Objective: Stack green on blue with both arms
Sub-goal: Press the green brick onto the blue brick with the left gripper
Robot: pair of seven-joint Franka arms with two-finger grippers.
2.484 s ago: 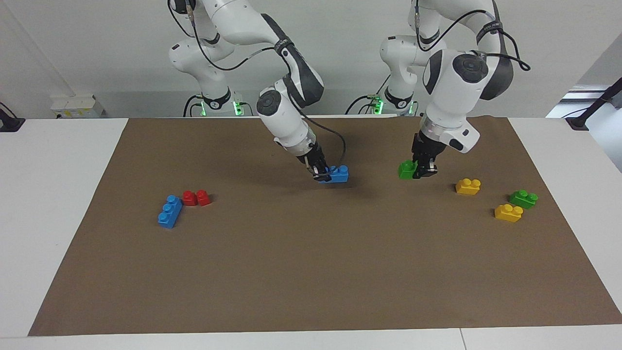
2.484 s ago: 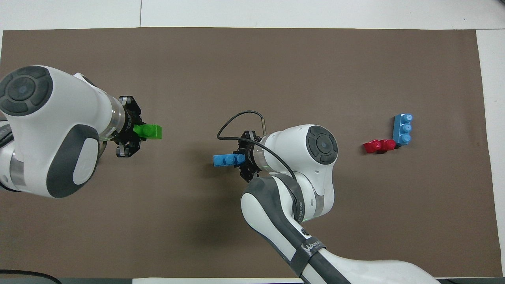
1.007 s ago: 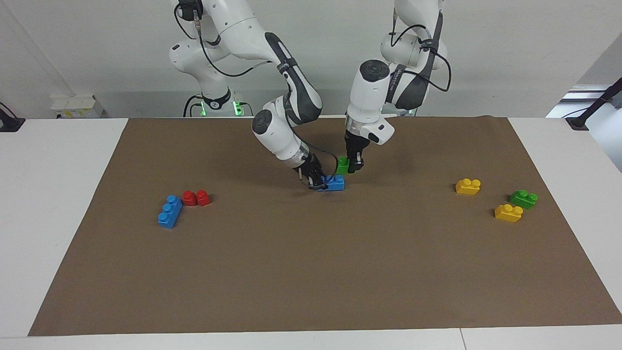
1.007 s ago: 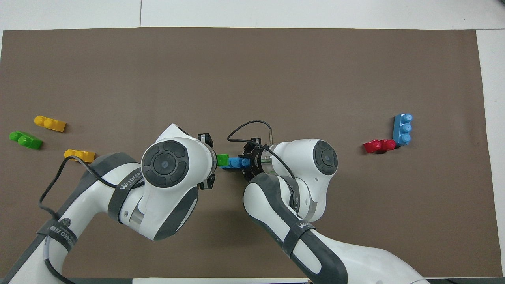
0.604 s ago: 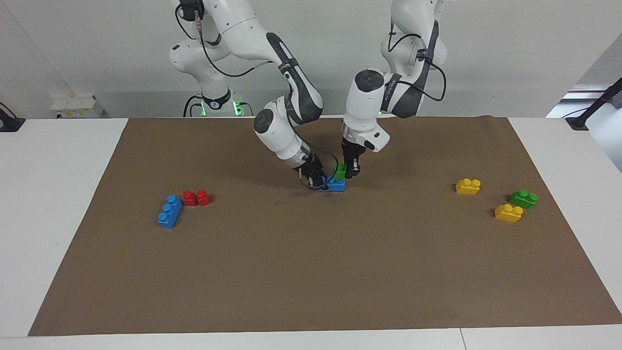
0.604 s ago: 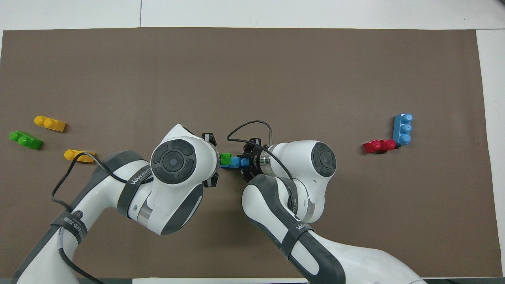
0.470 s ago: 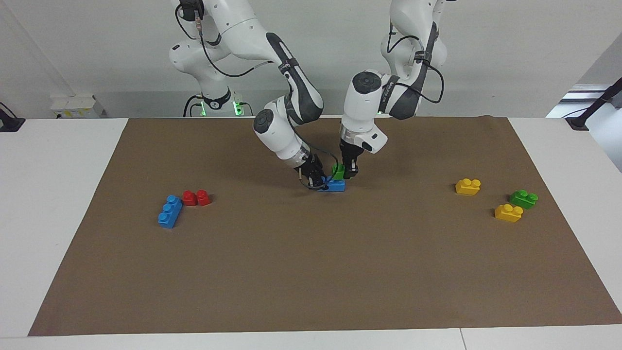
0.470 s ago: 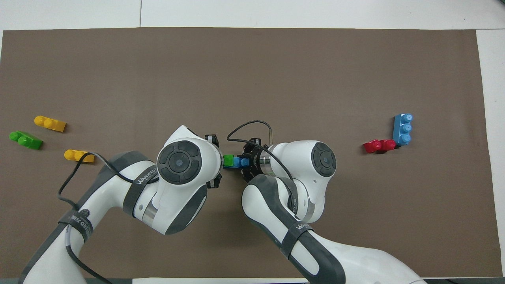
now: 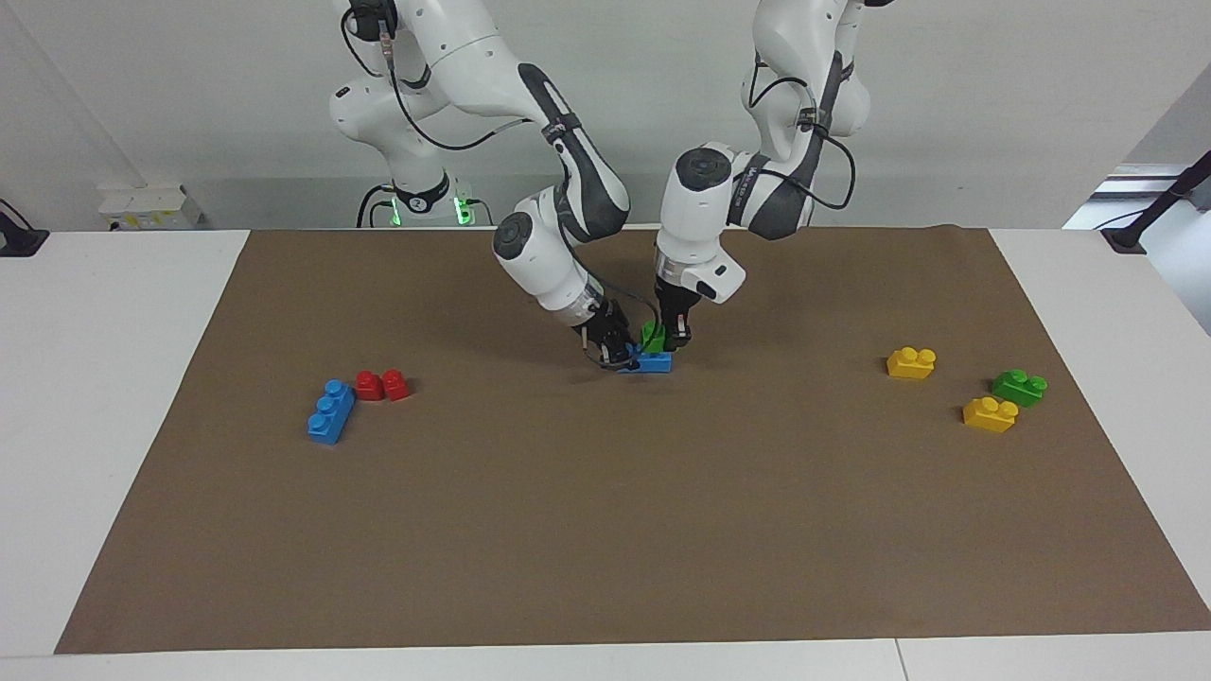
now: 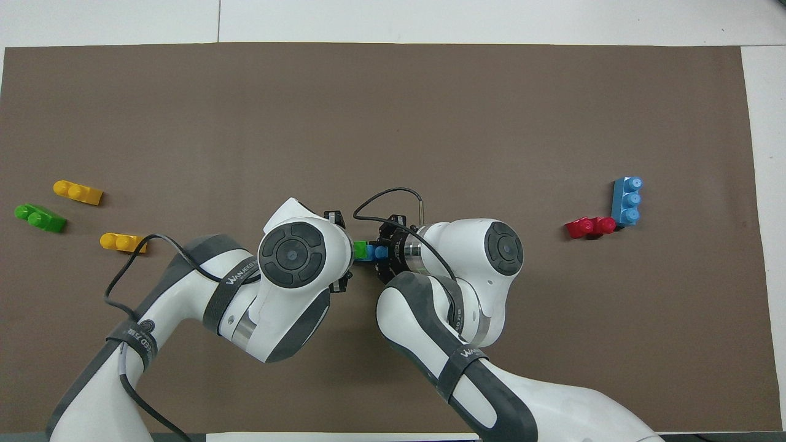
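The blue brick (image 9: 653, 363) lies low on the brown mat (image 9: 605, 530) near the middle of the table, with my right gripper (image 9: 620, 355) shut on its end toward the right arm. My left gripper (image 9: 674, 339) is shut on a green brick (image 9: 652, 337) and holds it right on top of that blue brick. I cannot tell whether the two are pressed together. From overhead, only slivers of the green brick (image 10: 360, 249) and the blue brick (image 10: 375, 252) show between the two wrists.
A second blue brick (image 9: 330, 412) and a red brick (image 9: 383, 385) lie toward the right arm's end. Two yellow bricks (image 9: 911, 362) (image 9: 990, 414) and another green brick (image 9: 1019, 387) lie toward the left arm's end.
My left gripper carried the green brick from the left arm's end to the middle and lowered it onto the blue brick. My right gripper set the blue brick slightly lower and kept hold.
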